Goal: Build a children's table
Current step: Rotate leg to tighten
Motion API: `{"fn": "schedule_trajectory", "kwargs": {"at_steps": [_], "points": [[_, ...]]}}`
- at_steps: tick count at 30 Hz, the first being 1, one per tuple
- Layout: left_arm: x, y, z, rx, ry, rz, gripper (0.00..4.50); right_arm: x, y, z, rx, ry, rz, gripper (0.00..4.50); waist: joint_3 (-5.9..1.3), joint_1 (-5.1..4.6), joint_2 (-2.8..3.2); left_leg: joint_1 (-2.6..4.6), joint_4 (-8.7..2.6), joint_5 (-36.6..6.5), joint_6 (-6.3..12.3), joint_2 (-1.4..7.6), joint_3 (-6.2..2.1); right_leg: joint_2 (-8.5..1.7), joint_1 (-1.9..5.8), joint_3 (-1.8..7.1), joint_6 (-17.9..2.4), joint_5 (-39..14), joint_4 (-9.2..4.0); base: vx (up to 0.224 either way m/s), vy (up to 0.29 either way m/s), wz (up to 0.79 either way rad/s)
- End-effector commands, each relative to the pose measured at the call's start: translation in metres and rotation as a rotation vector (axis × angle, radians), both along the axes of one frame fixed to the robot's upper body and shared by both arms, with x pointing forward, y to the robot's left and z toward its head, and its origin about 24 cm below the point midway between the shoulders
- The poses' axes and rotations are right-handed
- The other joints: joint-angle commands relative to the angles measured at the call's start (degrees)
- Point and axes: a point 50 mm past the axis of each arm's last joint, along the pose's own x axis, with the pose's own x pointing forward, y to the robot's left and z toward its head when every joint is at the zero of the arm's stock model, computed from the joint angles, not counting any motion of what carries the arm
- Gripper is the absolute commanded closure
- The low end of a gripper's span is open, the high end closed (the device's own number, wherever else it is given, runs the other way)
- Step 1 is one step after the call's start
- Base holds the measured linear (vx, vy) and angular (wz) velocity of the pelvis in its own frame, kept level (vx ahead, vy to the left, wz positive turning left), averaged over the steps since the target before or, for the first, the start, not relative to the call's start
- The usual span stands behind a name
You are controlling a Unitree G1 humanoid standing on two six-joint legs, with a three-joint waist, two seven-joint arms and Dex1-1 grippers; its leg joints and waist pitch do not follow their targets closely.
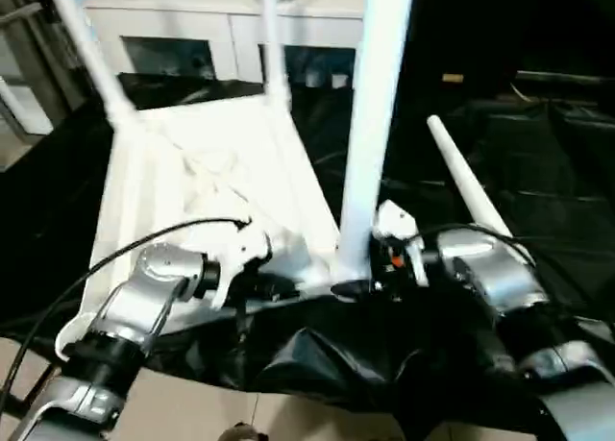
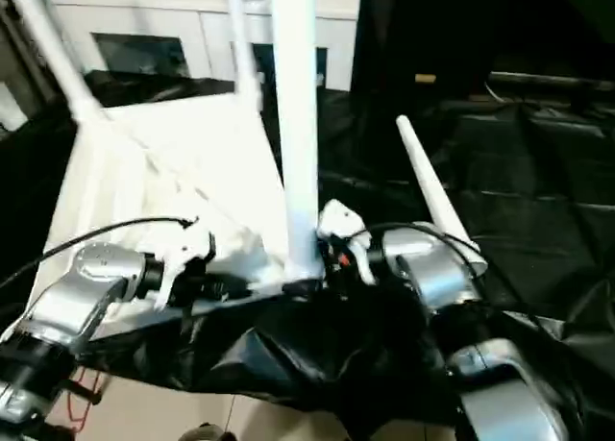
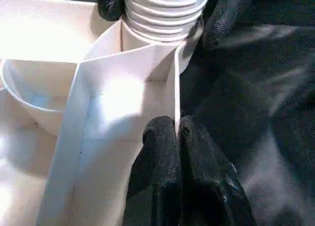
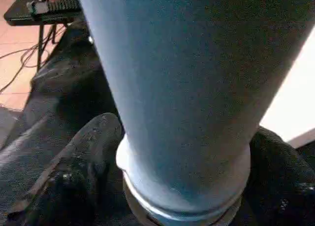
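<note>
Nearest the robot, the black cloth covering of the work table (image 1: 317,359) hangs over the near edge in folds.

On that cloth lies the white plastic rectangular table top (image 1: 207,196), upside down, ribbed underside up.

Left gripper (image 3: 178,132): black fingers pressed together, pinching the thin upright rim wall of the table top at its near edge. In the left eye view the silver left forearm (image 1: 144,292) reaches to this edge from the near left.

Right gripper (image 4: 184,157): black fingers stand wide, one on either side of the thick base of the near-right white tubular leg (image 1: 375,124); the fingers lie against the leg's base collar. Whether they press or merely flank it, cannot tell. This leg stands upright in the near-right corner socket, threaded end visible in the left wrist view.

Right of that, a loose white tapered tubular leg (image 1: 466,186) lies on the black cloth, thin end pointing far-left, apart from the table top.

Further back, two more white legs, one at the far-left corner (image 1: 91,47) and one at the far-right corner (image 1: 272,47), rise from the top.

Farthest: a white cabinet with dark glass doors (image 1: 192,37).
</note>
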Motion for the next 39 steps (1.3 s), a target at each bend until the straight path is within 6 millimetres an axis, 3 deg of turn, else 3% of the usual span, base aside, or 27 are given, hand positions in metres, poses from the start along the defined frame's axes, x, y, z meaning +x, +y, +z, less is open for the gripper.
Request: {"fn": "schedule_trajectory", "kwargs": {"at_steps": [1,3,4,5,8,11,14,15,16,17,18,19,21,23,24,25,31,33,35,36,37,39], "points": [[-0.005,-0.019,0.011,-0.078,-0.026,-0.119,4.5,-0.005,0.01,0.001,0.008,0.007,0.052,1.09,-3.93,-0.38,0.19,0.88,-4.26,-17.68,1.82,1.11,-0.02,-2.66,3.0,2.66,-11.46,-18.8,-4.77,0.0,0.0,0.0],[-0.003,-0.019,0.009,-0.063,-0.021,-0.103,4.5,-0.009,0.011,-0.001,0.025,0.03,0.054,1.38,-4.01,-0.27,0.22,1.04,-4.19,-17.1,1.79,1.13,0.02,-2.58,2.83,2.72,-11.18,-19.09,-4.86,0.0,0.0,0.0],[-0.003,-0.019,0.009,-0.062,-0.021,-0.102,4.5,-0.01,0.012,-0.001,0.025,0.031,0.054,1.38,-3.99,-0.38,-0.09,0.93,-4.22,-16.85,1.87,1.13,0.04,-2.51,2.85,2.72,-11.18,-18.91,-4.86,0.0,0.0,0.0],[-0.002,-0.019,0.008,-0.057,-0.023,-0.09,4.5,-0.011,0.012,-0.002,0.027,0.035,0.056,1.45,-4.06,-0.47,0.36,0.72,-4.28,-16.6,1.69,1.12,-0.1,-2.52,3.03,2.63,-11.1,-18.67,-4.7,0.0,0.0,0.0],[-0.001,-0.021,0.005,-0.056,-0.021,-0.066,4.5,-0.015,0.013,-0.005,0.033,0.045,0.056,1.6,-4.07,-0.48,0.45,1.05,-4.21,-16.95,1.65,1.12,0.0,-2.45,2.81,2.68,-11.01,-18.29,-4.9,0.0,0.0,0.0],[0.003,-0.027,0.002,-0.061,-0.025,-0.015,4.5,-0.017,0.017,-0.009,0.071,0.064,0.002,1.64,-4.03,-0.57,0.25,0.93,-4.21,-16.59,1.82,1.04,0.02,-2.44,2.85,2.71,-10.99,-18.54,-4.96,0.0,0.0,0.0],[0.014,-0.035,0.002,-0.067,-0.053,0.11,4.5,-0.013,0.028,-0.017,0.109,0.057,-0.144,1.67,-3.96,-0.78,0.11,0.93,-4.23,-17.06,1.44,0.83,-0.07,-2.56,2.9,2.56,-9.7,-22.02,-5.3,0.0,0.0,0.0],[0.019,-0.038,0.002,-0.07,-0.063,0.176,4.5,-0.007,0.034,-0.022,0.109,0.048,-0.245,1.67,-3.84,-1.15,0.44,0.81,-4.29,-17.52,1.02,0.72,-0.1,-2.56,2.82,2.53,-9.16,-23.21,-5.41,0.0,0.0,0.0],[0.024,-0.042,0.002,-0.072,-0.077,0.229,4.5,-0.003,0.04,-0.027,0.104,0.042,-0.332,1.67,-3.6,-1.82,0.27,0.88,-4.32,-18.84,0.18,0.48,-0.15,-2.62,2.63,2.27,-8.17,-26.59,-5.86,0.0,0.0,0.0],[0.024,-0.042,0.002,-0.072,-0.077,0.229,4.5,-0.003,0.04,-0.027,0.104,0.042,-0.332,1.68,-3.6,-1.82,0.27,0.88,-4.32,-18.84,0.18,0.48,-0.15,-2.62,2.63,2.27,-8.17,-26.59,-5.86,0.0,0.0,0.0],[0.035,-0.051,0.003,-0.076,-0.099,0.353,4.5,0.007,0.053,-0.034,0.088,0.034,-0.519,1.68,-3.54,-2.57,-0.1,0.9,-4.28,-19.8,-0.41,0.21,-0.46,-2.76,2.76,1.82,-5.91,-31.49,-6.4,0.0,0.0,0.0],[0.035,-0.051,0.003,-0.076,-0.099,0.353,4.5,0.007,0.053,-0.034,0.088,0.034,-0.519,1.69,-3.26,-3.39,0.13,1.06,-4.22,-21.56,-0.95,-0.13,-0.71,-2.74,2.65,1.16,-4.49,-35.18,-6.99,0.0,0.0,0.0],[0.04,-0.06,0.005,-0.091,-0.105,0.406,4.5,0.012,0.069,-0.036,0.09,0.041,-0.615,1.69,-3.21,-4.1,0.04,1.24,-4.06,-23.31,-0.33,-0.31,-0.86,-2.78,2.44,0.63,-2.38,-38.1,-7.88,0.0,0.0,0.0],[0.041,-0.063,0.006,-0.097,-0.104,0.409,4.5,0.012,0.074,-0.035,0.093,0.04,-0.626,1.69,-3.33,-4.82,0.14,1.25,-4.05,-24.13,0.18,-0.5,-1.12,-2.68,2.55,0.08,-1.68,-38.3,-8.33,0.0,0.0,0.0],[0.042,-0.068,0.008,-0.107,-0.12,0.4,4.5,0.013,0.081,-0.034,0.112,0.04,-0.642,1.35,-3.46,-4.88,0.01,0.99,-4.28,-23.61,0.82,-0.36,-1.16,-2.76,2.76,0.13,-1.8,-36.78,-8.37,0.0,0.0,0.0],[0.042,-0.068,0.008,-0.107,-0.12,0.4,4.5,0.013,0.081,-0.034,0.112,0.04,-0.642,1.0,-3.37,-4.95,0.46,1.28,-4.54,-24.33,1.11,-0.13,-1.28,-2.7,2.63,0.05,-2.43,-35.52,-8.4,0.0,0.0,0.0],[0.034,-0.059,0.01,-0.105,-0.124,0.26,4.5,0.018,0.071,-0.023,0.153,0.029,-0.566,0.53,-3.44,-5.35,0.31,1.28,-5.03,-26.27,1.4,0.15,-1.46,-2.87,2.84,0.33,-4.39,-31.96,-8.03,0.0,0.0,0.0],[0.03,-0.052,0.01,-0.098,-0.122,0.201,4.5,0.018,0.064,-0.018,0.146,-0.001,-0.503,0.39,-3.64,-5.42,0.36,0.83,-5.14,-24.6,1.75,0.37,-1.44,-2.97,3.24,0.79,-6.02,-28.37,-7.38,0.0,0.0,0.0],[0.024,-0.043,0.009,-0.086,-0.113,0.121,4.5,0.018,0.052,-0.011,0.136,-0.035,-0.414,0.39,-3.86,-5.19,-0.14,0.55,-5.1,-22.08,2.35,0.57,-1.27,-3.05,3.47,1.19,-7.73,-24.7,-6.69,0.0,0.0,0.0],[0.02,-0.038,0.009,-0.082,-0.095,0.084,4.5,0.017,0.046,-0.008,0.125,-0.045,-0.365,0.39,-4.17,-4.82,0.06,0.57,-4.98,-18.74,2.94,0.88,-1.02,-3.03,3.43,1.55,-9.85,-20.08,-6.01,0.0,0.0,0.0],[0.017,-0.034,0.009,-0.074,-0.081,0.052,4.5,0.017,0.04,-0.004,0.116,-0.054,-0.318,0.39,-4.17,-4.82,0.06,0.57,-4.98,-18.74,2.94,0.88,-1.02,-3.03,3.43,1.55,-9.85,-20.08,-6.01,0.051,-0.016,0.06],[0.014,-0.03,0.009,-0.066,-0.068,0.017,4.5,0.015,0.035,-0.001,0.106,-0.057,-0.265,0.39,-4.67,-3.82,0.0,0.41,-4.33,-12.64,4.63,1.15,-0.4,-2.89,3.38,1.89,-12.59,-11.95,-4.99,0.059,-0.016,0.07]]}}
